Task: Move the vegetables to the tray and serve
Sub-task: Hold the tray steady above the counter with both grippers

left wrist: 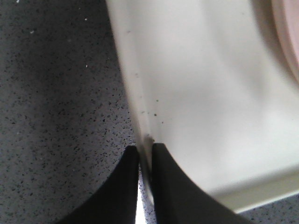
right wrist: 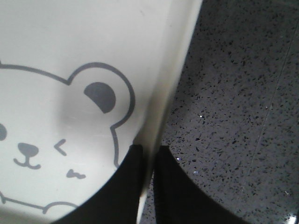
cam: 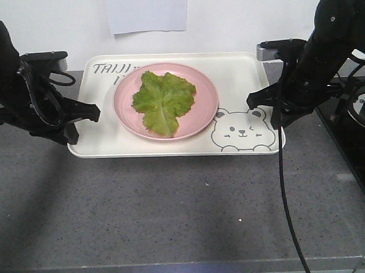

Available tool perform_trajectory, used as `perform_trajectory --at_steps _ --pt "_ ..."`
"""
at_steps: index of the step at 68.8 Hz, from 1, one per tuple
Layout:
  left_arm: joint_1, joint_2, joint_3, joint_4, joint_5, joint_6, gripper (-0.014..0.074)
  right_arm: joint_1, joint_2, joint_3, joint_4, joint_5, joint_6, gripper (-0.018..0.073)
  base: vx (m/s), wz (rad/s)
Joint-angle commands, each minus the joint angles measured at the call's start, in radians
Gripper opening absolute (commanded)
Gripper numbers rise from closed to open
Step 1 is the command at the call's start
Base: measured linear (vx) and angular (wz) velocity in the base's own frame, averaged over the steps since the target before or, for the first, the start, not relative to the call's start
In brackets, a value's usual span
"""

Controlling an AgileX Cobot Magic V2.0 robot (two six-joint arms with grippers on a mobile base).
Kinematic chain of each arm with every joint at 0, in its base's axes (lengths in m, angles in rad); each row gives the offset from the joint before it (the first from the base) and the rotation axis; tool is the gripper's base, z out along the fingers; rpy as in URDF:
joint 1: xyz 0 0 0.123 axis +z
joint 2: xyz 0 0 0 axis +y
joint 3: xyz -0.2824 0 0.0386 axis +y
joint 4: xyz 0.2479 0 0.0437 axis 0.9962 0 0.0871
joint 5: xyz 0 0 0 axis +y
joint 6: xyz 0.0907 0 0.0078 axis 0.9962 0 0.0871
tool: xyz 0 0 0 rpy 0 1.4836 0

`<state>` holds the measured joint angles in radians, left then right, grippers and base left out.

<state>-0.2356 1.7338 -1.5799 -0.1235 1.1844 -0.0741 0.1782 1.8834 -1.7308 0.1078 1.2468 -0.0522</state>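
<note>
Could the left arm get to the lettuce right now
Probably not yet: the left gripper is shut on the tray rim. Letting go first, the way to the lettuce on the pink plate looks open.

Pink plate [cam: 166, 101] covers tray [cam: 240, 69] lettering past "TAIJI"; right-side black object [cam: 354, 133] cut off.

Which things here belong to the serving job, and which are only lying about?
Job: lettuce leaves; pink plate under them; cream bear tray; left claw and right claw, each pinching a tray rim.
Lying about: white paper on wall; black cable.
</note>
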Motion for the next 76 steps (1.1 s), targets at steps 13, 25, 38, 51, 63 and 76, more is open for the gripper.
perform_trajectory --at_steps 13,25,38,51,63,76 --pt "-0.013 -0.058 -0.038 -0.063 -0.058 0.026 -0.0006 0.006 -0.058 -0.027 0.035 -0.033 -0.046 -0.0004 0.04 0.00" --pt "-0.013 -0.058 -0.038 -0.063 -0.058 0.026 -0.0006 0.006 -0.058 -0.027 0.035 -0.033 -0.046 -0.0004 0.04 0.00" --pt "-0.013 -0.058 -0.038 -0.063 -0.058 0.026 -0.0006 0.006 -0.058 -0.027 0.035 -0.033 -0.046 -0.0004 0.04 0.00" --pt "-0.013 -0.058 -0.038 -0.063 -0.058 0.026 -0.0006 0.006 -0.058 -0.027 0.035 -0.033 -0.046 -0.0004 0.03 -0.01" --pt "-0.013 -0.058 -0.038 -0.063 -0.058 0.026 -0.0006 0.006 -0.058 -0.027 0.035 -0.033 -0.046 -0.0004 0.03 0.00" --pt "-0.013 -0.058 -0.038 -0.063 -0.058 0.026 -0.0006 0.006 -0.058 -0.027 0.035 -0.033 -0.046 -0.0004 0.04 0.00"
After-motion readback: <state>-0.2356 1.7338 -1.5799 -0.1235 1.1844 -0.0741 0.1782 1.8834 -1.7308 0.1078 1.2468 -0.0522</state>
